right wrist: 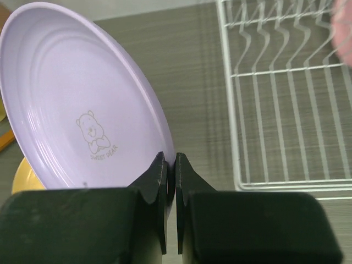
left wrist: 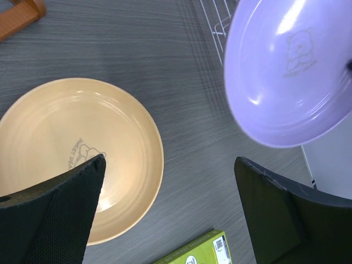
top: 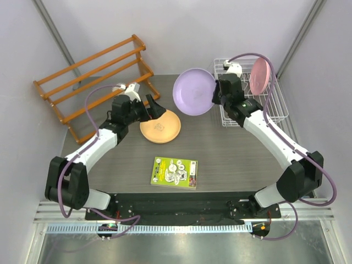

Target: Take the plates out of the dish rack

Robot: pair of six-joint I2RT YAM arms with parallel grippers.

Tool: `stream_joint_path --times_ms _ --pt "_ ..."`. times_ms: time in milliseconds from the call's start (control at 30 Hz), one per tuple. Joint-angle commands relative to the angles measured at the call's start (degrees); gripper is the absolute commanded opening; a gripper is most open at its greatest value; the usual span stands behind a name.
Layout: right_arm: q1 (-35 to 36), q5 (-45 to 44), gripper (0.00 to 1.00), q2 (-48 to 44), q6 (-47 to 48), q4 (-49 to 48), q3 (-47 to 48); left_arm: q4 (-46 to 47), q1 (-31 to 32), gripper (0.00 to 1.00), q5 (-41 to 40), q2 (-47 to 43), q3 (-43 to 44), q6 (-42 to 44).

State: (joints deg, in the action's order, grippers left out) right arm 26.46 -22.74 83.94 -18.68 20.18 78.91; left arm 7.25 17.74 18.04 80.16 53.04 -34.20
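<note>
Over woodgrain table (top: 225, 157), right hand (right wrist: 170, 160) pinches round lilac plate (right wrist: 82, 93).

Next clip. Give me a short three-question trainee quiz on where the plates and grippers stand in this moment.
1. True or false: the pink plate stands upright in the dish rack.
2. Which colour of plate does the right gripper pinch by the rim? A orange-yellow, B lilac, C pink.
3. Fill in: the left gripper hangs open above the ___ plate lying flat on the table.

Key
1. True.
2. B: the lilac plate, held tilted and clear of the rack.
3. The orange-yellow plate.
</note>
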Motion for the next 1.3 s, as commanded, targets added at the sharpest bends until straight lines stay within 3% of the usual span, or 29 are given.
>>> stream_joint_path --times_ms 0,433,533,633,667,733,767,833,933,1100,1267 --pt "0.2 10.8 0.01 -2.5 -8.4 -3.7 -2.9 7.2 1.2 0.99 1.0 1.0 -1.1 -1.3" --pt "0.3 18.3 0.01 -4.7 -13.7 -7.9 -8.9 8.4 3.6 0.98 -3.6 3.8 -0.5 -1.5" --pt "0.4 20.0 0.01 -5.1 -15.2 -9.0 -10.5 8.5 4.1 0.89 -5.2 4.3 -0.5 -1.3" --pt "0.4 21.4 0.01 -5.4 -16.5 -9.8 -11.5 8.6 4.2 0.67 -5.6 5.0 0.2 -1.4" --pt "0.4 21.6 0.01 -5.3 -16.9 -9.8 -11.9 8.4 4.4 0.52 -5.6 5.4 0.4 -1.4" --pt "0.4 21.8 0.01 -5.3 -17.0 -10.1 -12.0 7.9 4.5 0.34 -6.2 5.6 1.0 -1.3" --pt "0.4 21.5 0.01 -5.4 -17.0 -10.2 -12.1 7.3 4.6 0.19 -6.4 5.8 1.0 -1.3" --pt "0.4 21.2 0.01 -5.3 -16.7 -10.2 -12.2 6.2 4.7 0.01 -7.4 5.8 1.3 -1.3" --pt "0.4 21.1 0.04 -4.8 -16.7 -10.3 -12.1 4.9 4.7 0.0 -8.7 5.2 1.0 -0.7" --pt "0.4 17.7 0.42 -4.5 -14.6 -9.5 -12.3 0.9 4.7 0.0 -14.3 3.5 1.5 1.5" --pt "0.1 12.5 0.45 -4.7 -11.3 -5.6 -11.5 -4.1 4.3 0.0 -22.2 3.7 2.3 4.4"
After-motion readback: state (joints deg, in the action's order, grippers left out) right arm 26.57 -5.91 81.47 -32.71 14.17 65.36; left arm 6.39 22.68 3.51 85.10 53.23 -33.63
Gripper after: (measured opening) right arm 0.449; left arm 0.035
